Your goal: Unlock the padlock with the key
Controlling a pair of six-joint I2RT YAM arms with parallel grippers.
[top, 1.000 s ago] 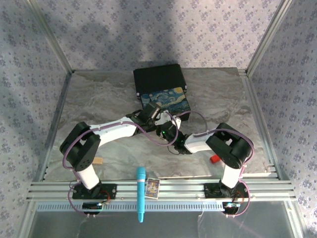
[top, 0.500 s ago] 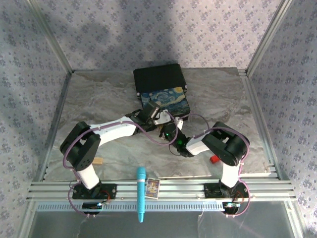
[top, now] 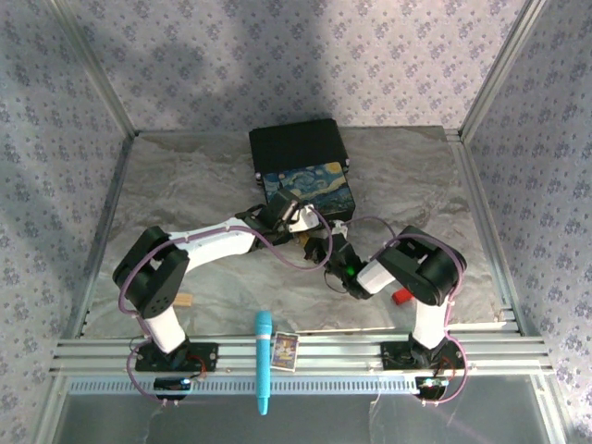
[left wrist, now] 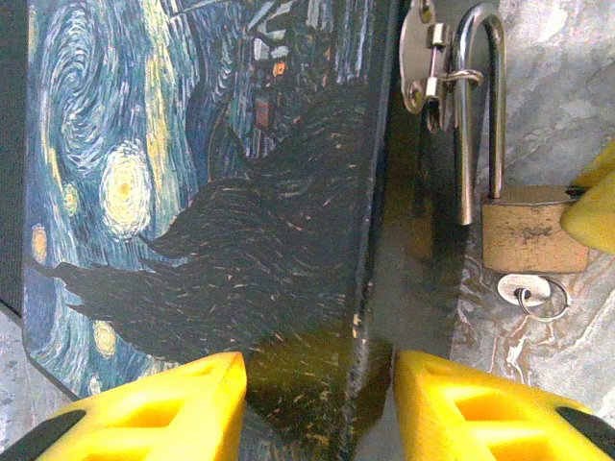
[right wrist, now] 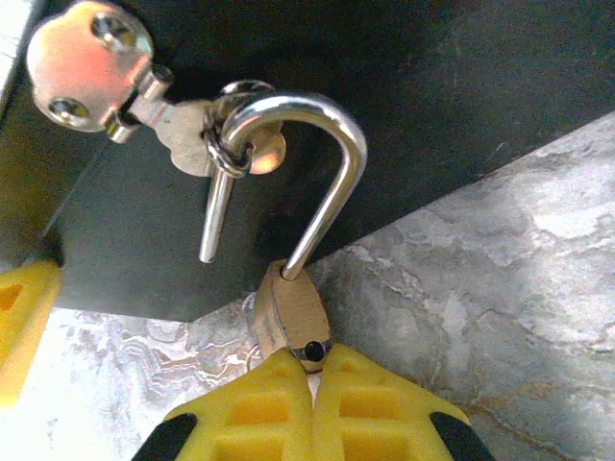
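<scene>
While left gripper [left wrist: 317,403] at bottom of frame spreads wide astride painted box [left wrist: 192,192] edge, right gripper [right wrist: 312,384] pressed together, tips touching padlock [right wrist: 291,307], shackle hooked through hasp [right wrist: 91,67] upper left, key [left wrist: 531,290] under padlock

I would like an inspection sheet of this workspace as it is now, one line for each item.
Surface: grey marbled table, flat.
Job's things: padlock, its shackle through the hasp of the painted box, one shackle leg out of the body; key at the body's underside.
Clutter: teal pen and card on the aluminium frame at the front; red block by the right arm; tan block by the left arm.
Grippers: left gripper, jaws open astride the box's edge; right gripper, jaws shut, tips touching the padlock body.
Cables: purple cables loop along both arms.
Surroundings: floral walls on three sides.
</scene>
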